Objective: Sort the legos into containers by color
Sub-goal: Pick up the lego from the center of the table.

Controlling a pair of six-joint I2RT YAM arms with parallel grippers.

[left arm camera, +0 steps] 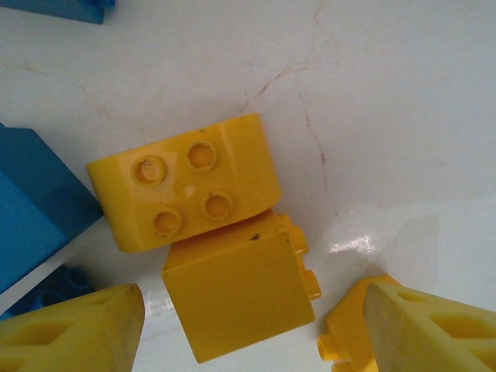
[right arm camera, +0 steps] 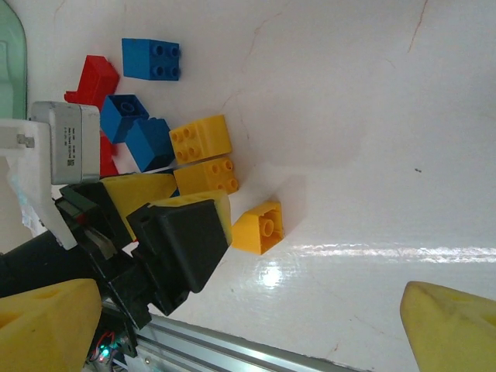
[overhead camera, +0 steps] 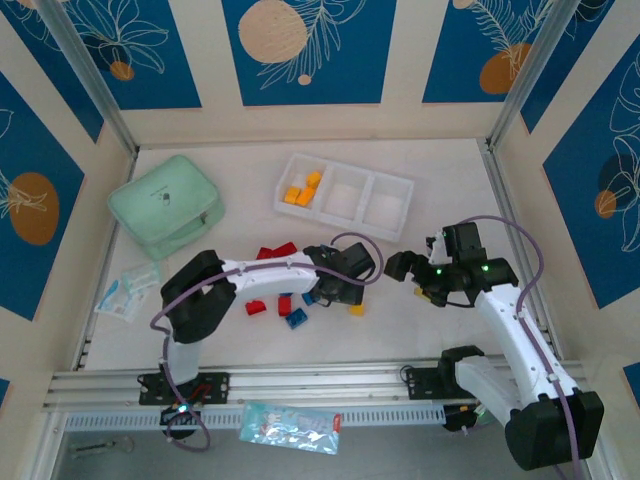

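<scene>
Left gripper [left arm camera: 252, 310] spread astride yellow brick [left arm camera: 225, 283]; right gripper [right arm camera: 252, 310] spread, empty; overhead, tray [overhead camera: 345, 167] holds yellows [overhead camera: 302, 190]

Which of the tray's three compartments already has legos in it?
The left compartment, the one nearest the mint-green case: it holds several yellow-orange legos, while the middle compartment and right compartment look bare.

Left wrist view: blue lego [left arm camera: 35, 205], left of left gripper [left arm camera: 252, 329], is running off the frame edge. A second blue lego [left arm camera: 66, 8], far above the gripper, is showing only a sliver. A yellow lego [left arm camera: 341, 337] is hiding half behind one gripper finger [left arm camera: 422, 329].
Top view: left arm [overhead camera: 270, 268], behind the gripper, is covering part of red lego [overhead camera: 277, 249].
Right wrist view: case [right arm camera: 9, 54], beyond the gripper, is getting clipped by the frame edge.
</scene>
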